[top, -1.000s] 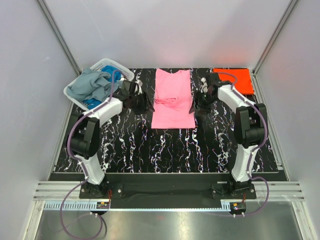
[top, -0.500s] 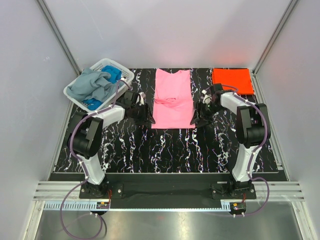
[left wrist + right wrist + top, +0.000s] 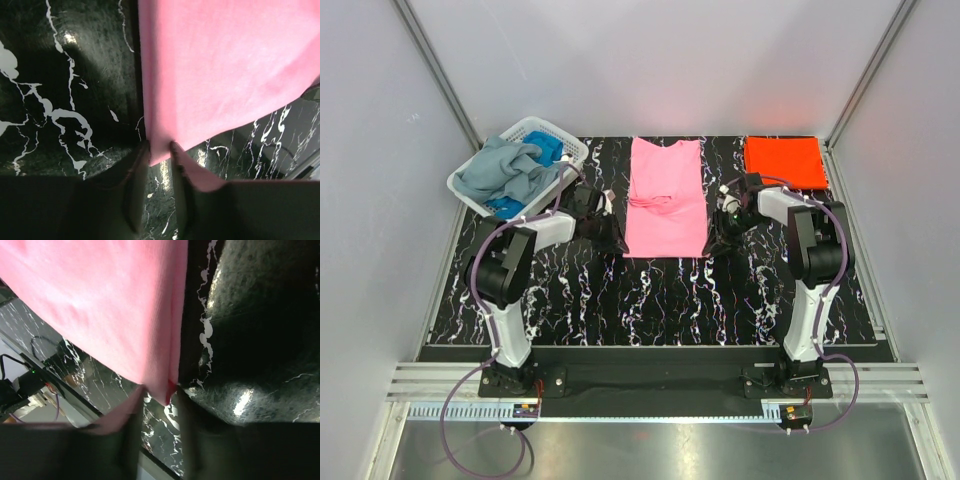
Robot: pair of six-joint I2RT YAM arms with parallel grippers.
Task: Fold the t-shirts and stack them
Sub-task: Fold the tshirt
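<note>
The pink t-shirt point(image 3: 666, 200) lies flat in a long folded strip at the middle of the black marbled table. My left gripper point(image 3: 616, 240) is at its near-left corner and my right gripper point(image 3: 711, 241) at its near-right corner. In the left wrist view the gripper point(image 3: 159, 150) is closing on the pink corner point(image 3: 225, 65). In the right wrist view the gripper point(image 3: 159, 392) is likewise closing on the pink corner point(image 3: 110, 305). The orange-red t-shirt point(image 3: 783, 160) lies folded at the far right. Grey-blue point(image 3: 500, 170) and blue point(image 3: 548, 148) t-shirts lie crumpled in the basket.
The white lattice basket point(image 3: 563, 135) stands at the far left corner of the table. Grey walls and metal posts close in the back and sides. The table's raised near edge point(image 3: 660, 350) runs in front of the arm bases.
Both grippers have slid toward me along the pink shirt's long sides, from about its middle to its near corners, and are now closing on the corners. The shirt itself has not shifted.
</note>
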